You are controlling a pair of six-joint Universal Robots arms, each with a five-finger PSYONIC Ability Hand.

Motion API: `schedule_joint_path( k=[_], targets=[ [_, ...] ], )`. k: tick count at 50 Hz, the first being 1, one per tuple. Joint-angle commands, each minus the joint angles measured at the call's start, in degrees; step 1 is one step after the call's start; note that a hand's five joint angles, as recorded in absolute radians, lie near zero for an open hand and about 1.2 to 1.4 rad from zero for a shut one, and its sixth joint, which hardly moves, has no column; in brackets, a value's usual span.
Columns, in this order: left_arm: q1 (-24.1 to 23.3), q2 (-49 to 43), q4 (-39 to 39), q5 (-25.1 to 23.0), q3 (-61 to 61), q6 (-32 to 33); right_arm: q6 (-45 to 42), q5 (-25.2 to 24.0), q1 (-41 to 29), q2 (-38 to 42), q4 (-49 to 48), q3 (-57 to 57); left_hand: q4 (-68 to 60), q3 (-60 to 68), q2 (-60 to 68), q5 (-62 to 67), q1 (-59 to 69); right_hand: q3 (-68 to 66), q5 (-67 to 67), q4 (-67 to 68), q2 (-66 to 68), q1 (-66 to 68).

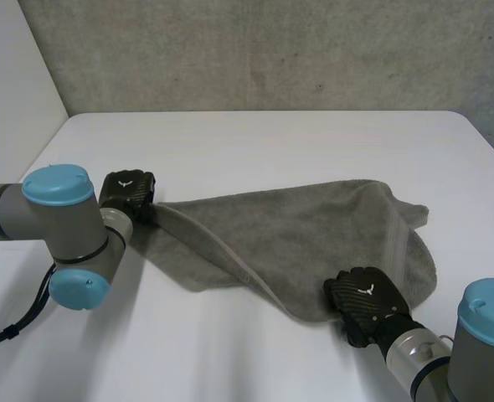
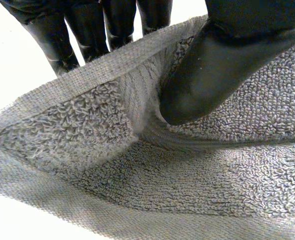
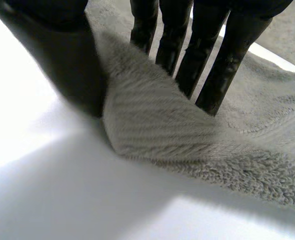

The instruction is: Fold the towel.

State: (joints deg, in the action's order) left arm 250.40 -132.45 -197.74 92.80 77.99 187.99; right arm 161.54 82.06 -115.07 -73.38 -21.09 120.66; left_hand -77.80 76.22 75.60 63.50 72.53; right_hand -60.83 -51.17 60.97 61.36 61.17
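A grey towel (image 1: 314,234) lies crumpled on the white table (image 1: 255,142), with a fold running from its left corner to its near edge. My left hand (image 1: 127,191) is at the left corner. In the left wrist view its thumb (image 2: 212,75) presses the towel (image 2: 187,185) from one side, its fingers (image 2: 52,35) stand behind the hem, and the edge is pinched between them. My right hand (image 1: 366,300) is at the near edge. Its fingers (image 3: 207,55) rest on a raised fold of towel (image 3: 152,120) with the thumb (image 3: 47,10) on the other side.
A grey wall stands behind the table's far edge (image 1: 264,112). Bare white tabletop stretches beyond the towel and in front of it between the two arms. The right edge of the table (image 1: 490,142) runs well clear of the towel's far right corner.
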Motion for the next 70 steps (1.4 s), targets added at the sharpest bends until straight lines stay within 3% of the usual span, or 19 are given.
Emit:
schedule_joint_path(
  k=[1, 11, 14, 16, 19, 22, 25, 27, 28, 30, 36, 43, 48, 51, 53, 62, 68, 70],
  targets=[
    [0.0, 0.1, 0.1, -0.2, -0.1, 0.0, -0.3, 1.9, -0.2, -1.3, 0.0, -0.4, -2.2, 3.8, 4.4, 6.5, 7.5, -19.2, -18.8, 19.0, 18.6, 18.8],
    [0.2, 3.3, 2.8, -0.5, -5.5, 3.7, -5.3, 1.5, 0.7, -5.1, 1.8, -11.8, -2.2, 3.8, 4.4, 6.5, 7.5, -19.2, -18.8, 19.0, 18.6, 18.8],
    [0.4, 5.2, 3.4, -0.9, -9.4, 4.4, -9.8, 1.4, 1.0, -4.1, 7.0, -19.1, -2.2, 3.8, 4.4, 6.5, 7.5, -19.2, -18.8, 19.0, 18.6, 18.8],
    [0.5, 5.5, 3.5, -1.0, -12.0, 4.5, -13.3, 1.3, 1.3, -1.4, 12.5, -28.4, -2.2, 3.8, 4.4, 6.5, 7.5, -19.2, -18.8, 19.0, 18.6, 18.8],
    [0.6, 5.3, 3.1, -1.4, -18.3, 4.6, -14.9, 1.3, 1.2, 0.3, 14.3, -33.6, -2.2, 3.8, 4.4, 6.5, 7.5, -19.2, -18.8, 19.0, 18.6, 18.8],
    [0.6, 4.7, 2.8, -2.0, -22.0, 4.5, -16.8, 1.4, 1.4, 8.9, 16.1, -54.2, -2.2, 3.8, 4.4, 6.5, 7.5, -19.2, -18.8, 19.0, 18.6, 18.8],
    [1.0, 2.6, -1.0, -2.4, -30.4, 3.4, -17.1, 1.9, 1.5, 11.9, 15.6, -62.3, -2.2, 3.8, 4.4, 6.5, 7.5, -19.2, -18.8, 19.0, 18.6, 18.8],
    [1.0, 2.0, -5.5, -2.2, -33.7, 2.7, -16.2, 2.2, 1.8, 16.6, 15.3, -78.5, -2.2, 3.8, 4.4, 6.5, 7.5, -19.2, -18.8, 19.0, 18.6, 18.8],
    [1.1, 1.9, -10.2, -2.0, -36.2, 1.5, -16.2, 2.2, 1.8, 16.6, 15.3, -78.6, -2.2, 3.8, 4.4, 6.5, 7.5, -19.2, -18.8, 19.0, 18.6, 18.8],
    [1.1, 2.4, -14.7, -2.0, -38.7, -0.8, -15.2, 2.6, 2.0, 19.4, 14.6, -92.0, -2.2, 3.8, 4.4, 6.5, 7.5, -19.2, -18.8, 19.0, 18.6, 18.8],
    [1.3, 6.6, -19.3, -2.4, -39.4, -8.5, -7.0, 2.6, 2.1, 21.3, 15.0, -102.2, -2.2, 3.8, 4.4, 6.5, 7.5, -19.2, -18.8, 19.0, 18.6, 18.8],
    [3.4, 8.2, -15.4, -3.1, -30.9, -13.8, -4.7, -1.3, 2.1, 20.7, 23.1, -98.7, -2.2, 3.8, 4.4, 6.5, 7.5, -19.2, -18.8, 19.0, 18.6, 18.8],
    [6.7, 10.1, -11.1, -5.3, -18.8, -15.3, -10.3, -13.3, 3.5, 21.0, 38.4, -89.4, -2.2, 3.8, 4.4, 6.5, 7.5, -19.2, -18.8, 19.0, 18.6, 18.8],
    [8.7, 11.1, -9.4, -8.6, -9.7, -14.8, -12.9, -15.7, 3.8, 20.6, 41.7, -85.0, -2.2, 3.8, 4.4, 6.5, 7.5, -19.2, -18.8, 19.0, 18.6, 18.8],
    [11.3, 12.1, -9.2, -11.7, -0.3, -14.4, -17.6, -18.8, 4.0, 18.7, 45.7, -74.3, -2.2, 3.8, 4.4, 6.5, 7.5, -19.2, -18.8, 19.0, 18.6, 18.8],
    [15.2, 15.6, -9.2, -18.5, 18.5, -9.7, -22.2, -18.9, 4.8, 11.7, 38.2, -45.6, -2.2, 3.8, 4.4, 6.5, 7.5, -19.2, -18.8, 19.0, 18.6, 18.8],
    [16.5, 19.9, -9.2, -21.5, 27.5, -2.1, -19.2, -17.2, 5.6, 4.6, 29.4, -30.3, -2.2, 3.8, 4.4, 6.5, 7.5, -19.2, -18.8, 19.0, 18.6, 18.8],
    [16.5, 21.1, -9.2, -21.4, 28.6, -0.5, -14.6, -14.1, 5.6, 1.4, 24.6, -24.6, -2.2, 3.8, 4.4, 6.5, 7.5, -19.2, -18.8, 19.0, 18.6, 18.8]
  ],
)
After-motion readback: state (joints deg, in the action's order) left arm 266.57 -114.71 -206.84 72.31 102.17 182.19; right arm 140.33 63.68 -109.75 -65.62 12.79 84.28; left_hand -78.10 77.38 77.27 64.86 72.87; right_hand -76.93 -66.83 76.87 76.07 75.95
